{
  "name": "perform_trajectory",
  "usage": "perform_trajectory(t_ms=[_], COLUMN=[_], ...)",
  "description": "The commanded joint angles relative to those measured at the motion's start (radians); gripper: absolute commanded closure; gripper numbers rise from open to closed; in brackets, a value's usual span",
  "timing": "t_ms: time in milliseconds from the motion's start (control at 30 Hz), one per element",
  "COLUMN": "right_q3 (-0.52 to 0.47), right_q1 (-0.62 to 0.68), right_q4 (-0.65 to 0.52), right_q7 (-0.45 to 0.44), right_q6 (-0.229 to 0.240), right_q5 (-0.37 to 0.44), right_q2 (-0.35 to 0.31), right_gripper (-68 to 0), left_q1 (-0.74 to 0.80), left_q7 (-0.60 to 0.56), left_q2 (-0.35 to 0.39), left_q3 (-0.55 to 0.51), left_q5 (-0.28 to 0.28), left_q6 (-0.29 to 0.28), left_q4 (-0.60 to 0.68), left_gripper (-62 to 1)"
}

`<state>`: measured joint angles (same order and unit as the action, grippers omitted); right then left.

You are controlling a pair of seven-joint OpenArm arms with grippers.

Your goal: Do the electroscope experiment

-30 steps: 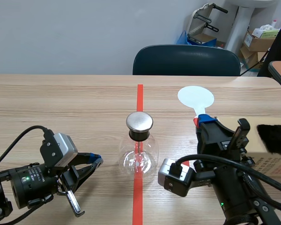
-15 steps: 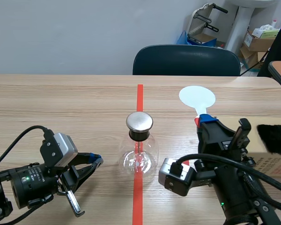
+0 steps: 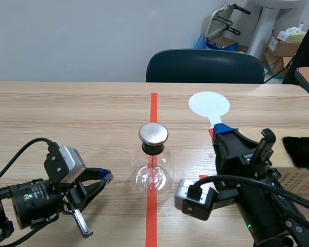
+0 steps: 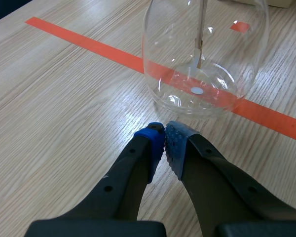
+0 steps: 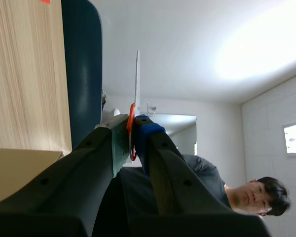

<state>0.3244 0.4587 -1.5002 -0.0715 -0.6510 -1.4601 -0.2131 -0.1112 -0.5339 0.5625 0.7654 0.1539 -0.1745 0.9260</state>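
Since the earlier frame, the white disc paddle (image 3: 209, 104) had shifted a little to the left and slightly farther away, carried by the right arm, whose wrist had sunk somewhat nearer. The left arm and the flask had not moved.

At the left, near us, the left claw (image 3: 105, 177) lay low over the desk (image 3: 67, 113), its blue-padded fingers pressed together on nothing. In its wrist view the tips (image 4: 164, 140) sat just short of the glass wall, apparently not touching it.

In the middle, the electroscope (image 3: 153, 164) stood upright on the red tape line (image 3: 153, 103), a clear round flask with a metal cap (image 3: 153, 134) on top. We could see its inner rod (image 4: 201, 29), but could not tell how the leaves hung.

To the right, the right claw (image 3: 219, 131) pointed forward, about level, pinching the paddle by its red handle (image 5: 130, 118), with the disc held high, to the right of the cap and clear of it. Farther right, a black fur pad (image 3: 301, 152) lay on a cardboard box (image 3: 298, 175).

We judged the task partly done: the paddle was picked up and in hand. We could not tell whether it had been charged. Bringing the disc to the cap, and seeing the leaves respond, was left.
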Motion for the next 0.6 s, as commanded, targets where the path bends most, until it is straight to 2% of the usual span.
perform_trajectory(t_ms=[0,267,567], right_q3=[0.015,0.042,0.043], right_q1=[0.002,0.011,0.013], right_q4=[-0.021,-0.021,-0.021], right_q7=[-0.015,-0.107,-0.250], right_q6=[-0.014,-0.014,-0.014], right_q5=[-0.001,-0.001,-0.001], right_q2=[-0.016,-0.028,-0.028], right_gripper=[-0.6,-0.6,-0.6], left_q1=[-0.005,-0.005,-0.005], left_q7=[-0.015,-0.014,-0.014], left_q2=[-0.003,-0.010,-0.019], left_q3=[-0.005,-0.005,-0.005], left_q5=[0.005,0.005,0.005], left_q6=[0.005,0.004,0.005], left_q4=[0.013,0.013,0.013], left_gripper=[-5.6,-5.6,-5.6])
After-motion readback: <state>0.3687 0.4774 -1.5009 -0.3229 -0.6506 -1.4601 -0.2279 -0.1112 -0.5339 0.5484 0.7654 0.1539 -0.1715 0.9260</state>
